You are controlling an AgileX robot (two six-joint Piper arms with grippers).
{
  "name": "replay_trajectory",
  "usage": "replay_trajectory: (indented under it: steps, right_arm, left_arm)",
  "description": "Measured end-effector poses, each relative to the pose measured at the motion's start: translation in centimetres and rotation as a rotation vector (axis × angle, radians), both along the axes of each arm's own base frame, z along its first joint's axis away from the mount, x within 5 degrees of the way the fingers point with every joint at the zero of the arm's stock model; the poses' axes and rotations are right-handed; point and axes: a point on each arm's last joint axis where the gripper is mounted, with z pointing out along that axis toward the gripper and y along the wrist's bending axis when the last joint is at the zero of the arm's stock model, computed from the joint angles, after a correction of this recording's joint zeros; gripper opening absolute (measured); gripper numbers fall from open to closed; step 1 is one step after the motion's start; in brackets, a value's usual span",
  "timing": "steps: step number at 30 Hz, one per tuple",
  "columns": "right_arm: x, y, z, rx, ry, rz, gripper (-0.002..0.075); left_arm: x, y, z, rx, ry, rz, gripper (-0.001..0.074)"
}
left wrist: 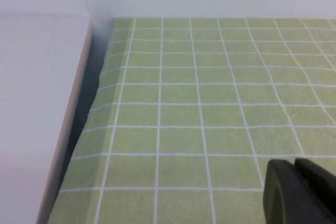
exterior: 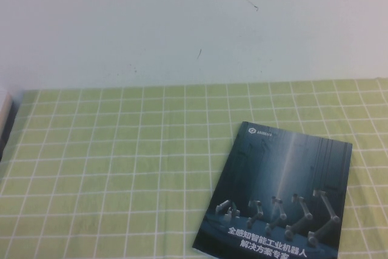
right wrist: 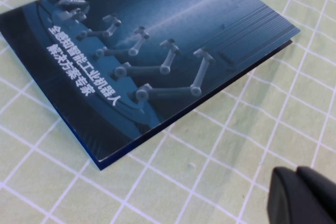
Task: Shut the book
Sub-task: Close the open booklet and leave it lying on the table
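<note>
A dark blue book (exterior: 282,193) lies closed and flat on the green checked cloth at the front right, cover up, with robot arms and white Chinese lettering printed on it. The right wrist view shows the same book (right wrist: 142,61) with its cover down on the pages. My right gripper (right wrist: 295,174) is shut, empty, hovering over bare cloth a short way off the book's corner. Over the cloth near the table's left edge hangs my left gripper (left wrist: 294,165), also shut and holding nothing. Neither gripper appears in the high view.
The green checked cloth (exterior: 121,162) covers the table up to a white wall (exterior: 182,22) at the back. A white board or ledge (left wrist: 37,114) runs beside the table's left edge, with a dark gap between them.
</note>
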Motion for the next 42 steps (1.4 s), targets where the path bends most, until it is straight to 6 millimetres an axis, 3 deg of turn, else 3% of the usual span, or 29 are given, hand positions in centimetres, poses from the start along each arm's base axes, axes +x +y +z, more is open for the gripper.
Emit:
replay_trajectory:
  steps: [42]
  right_arm:
    - [0.0, 0.0, 0.0, 0.002, 0.001, -0.001, -0.0003]
  left_arm:
    - [-0.02, 0.34, -0.01, 0.0, 0.005, 0.065, -0.0003]
